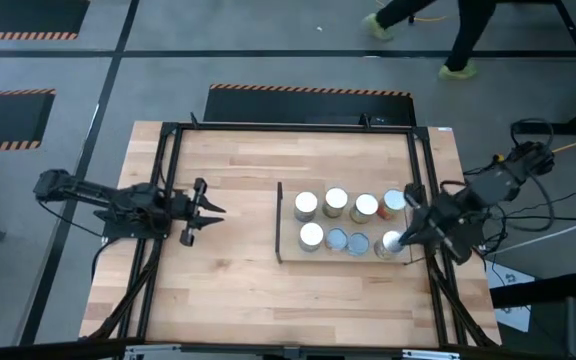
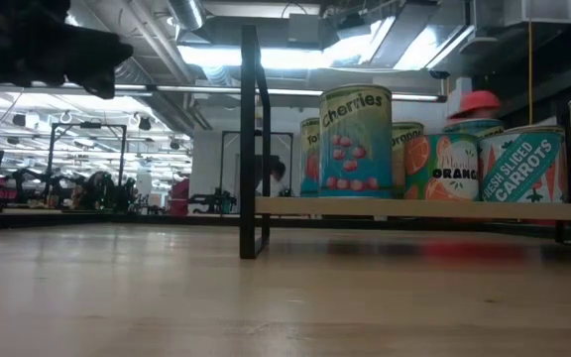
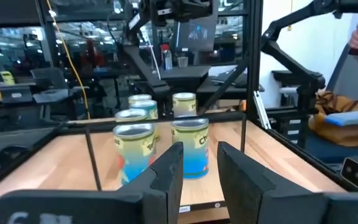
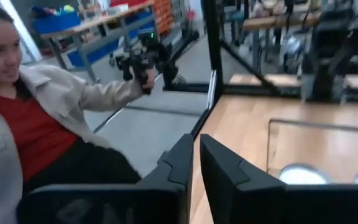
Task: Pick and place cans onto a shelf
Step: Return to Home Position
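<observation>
- The shelf (image 1: 293,222) lies on the table (image 1: 228,290). Its dark upright panel (image 1: 279,222) runs along the edge that faces the left arm.
- The cans (image 1: 336,202) stand upright on the shelf in two rows leading away from the panel. Eight round tops can be counted from above, in silver, white and pale blue.
- In the low view, the Cherries can (image 2: 355,139) stands closest to the panel. "Cherries" is written over red fruit on a blue and yellow label.
- Farther from the panel is the ORANGE can (image 2: 454,167), printed with orange slices. Next to it is the carrots can (image 2: 523,164), whose teal band reads "SLICED CARROTS".
- Just behind the Cherries can, on the panel side, a fourth label (image 2: 310,149) shows only the letters "To". The rest of it is hidden.
- The left gripper (image 1: 220,210) hovers over the table well apart from the shelf, on the panel side, and points toward the panel. Its fingers (image 3: 169,177) stand apart with a clear gap and nothing between them.
- The right gripper (image 1: 405,235) is at the end of the shelf opposite the panel, just beside the last can (image 1: 390,243) of one row. Its fingers (image 4: 179,165) are drawn almost together, leaving only a thin slit, and they hold nothing.
- Beyond one long side of the table, a person (image 4: 36,124) in a red top and pale jacket holds a dark handle (image 4: 142,59).
</observation>
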Robot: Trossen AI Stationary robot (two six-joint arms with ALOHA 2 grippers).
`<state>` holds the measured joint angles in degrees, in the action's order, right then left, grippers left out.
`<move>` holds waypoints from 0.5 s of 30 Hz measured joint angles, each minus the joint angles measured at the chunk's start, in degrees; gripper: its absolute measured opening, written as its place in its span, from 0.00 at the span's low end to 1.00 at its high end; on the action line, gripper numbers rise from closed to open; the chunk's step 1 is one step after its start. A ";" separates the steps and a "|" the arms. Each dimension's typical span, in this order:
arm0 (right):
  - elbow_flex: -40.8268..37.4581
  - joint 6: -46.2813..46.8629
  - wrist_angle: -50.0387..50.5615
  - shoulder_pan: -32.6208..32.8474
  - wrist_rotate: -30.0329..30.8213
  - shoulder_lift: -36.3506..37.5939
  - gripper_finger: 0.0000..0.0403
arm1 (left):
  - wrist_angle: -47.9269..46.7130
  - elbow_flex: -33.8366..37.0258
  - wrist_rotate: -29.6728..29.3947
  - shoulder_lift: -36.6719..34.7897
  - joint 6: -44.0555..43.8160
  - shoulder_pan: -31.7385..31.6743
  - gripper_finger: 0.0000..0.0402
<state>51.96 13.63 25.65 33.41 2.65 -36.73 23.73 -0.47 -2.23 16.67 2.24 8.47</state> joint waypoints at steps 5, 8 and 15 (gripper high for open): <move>0.00 -2.97 0.38 0.00 0.33 4.44 0.09 | -7.71 0.00 -0.71 -6.70 2.20 0.00 0.23; 0.00 -5.13 2.38 0.00 0.34 6.86 0.09 | -12.70 0.00 -3.12 -10.41 2.46 0.00 0.23; -2.34 -10.15 3.55 0.00 2.71 12.03 0.09 | -22.04 -0.02 -4.51 -16.54 1.48 0.00 0.23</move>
<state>49.63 3.48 29.20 33.41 5.36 -24.71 1.69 -0.49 -6.74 0.13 3.72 8.47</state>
